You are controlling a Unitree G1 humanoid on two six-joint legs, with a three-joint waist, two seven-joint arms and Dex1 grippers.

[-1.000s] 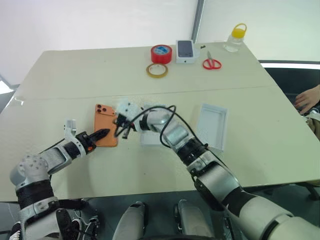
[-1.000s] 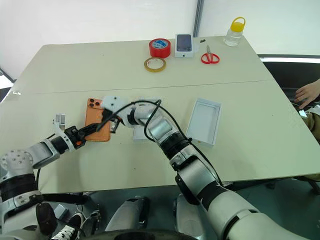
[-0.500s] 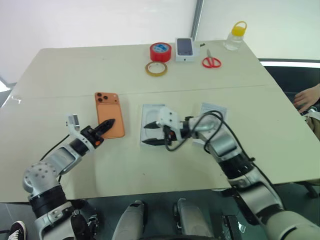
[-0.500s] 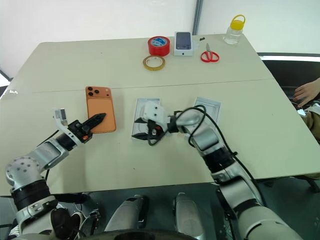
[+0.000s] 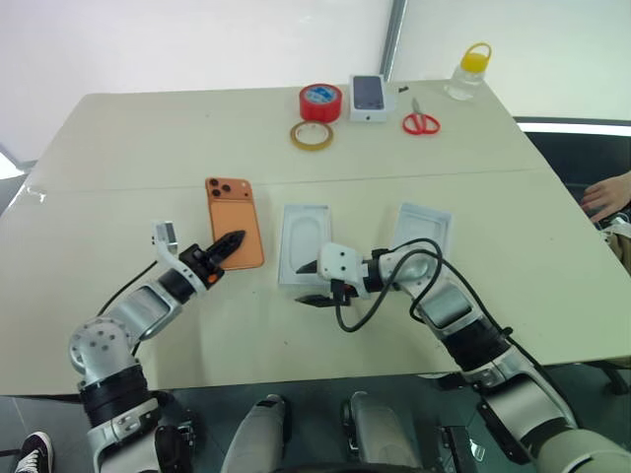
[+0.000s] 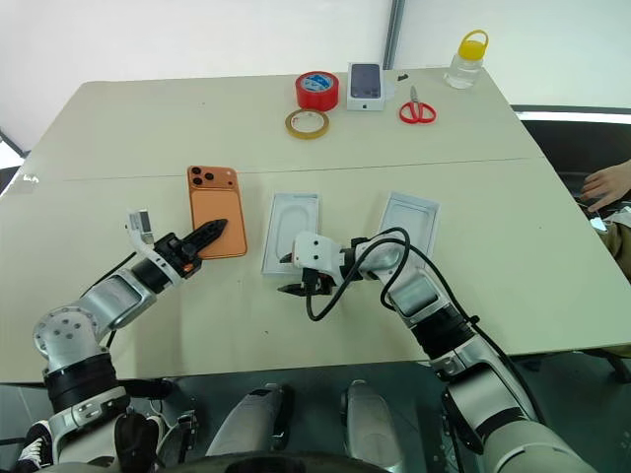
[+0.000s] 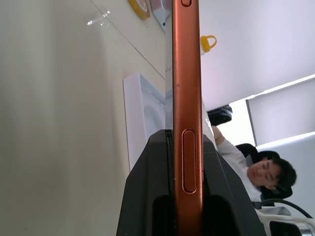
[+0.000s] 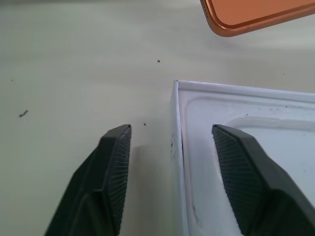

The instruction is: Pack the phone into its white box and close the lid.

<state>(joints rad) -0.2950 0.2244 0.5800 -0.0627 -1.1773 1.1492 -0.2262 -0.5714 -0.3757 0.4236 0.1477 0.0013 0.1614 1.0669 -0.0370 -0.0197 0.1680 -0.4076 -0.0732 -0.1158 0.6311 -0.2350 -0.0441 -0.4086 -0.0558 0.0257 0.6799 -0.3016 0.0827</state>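
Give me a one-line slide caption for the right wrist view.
Open right hand straddles a corner of the box's tray, the orange phone just beyond.

1. We take this for a lab or office test room: a large pale bench stands before plain white walls.
2. At the bench's far edge we see a red tape roll, a tan tape ring, red-handled scissors, a small white box and a yellow-capped bottle.
3. Beyond the bench's right edge a person's hand rests; the left wrist view shows a seated person by a dark chair.
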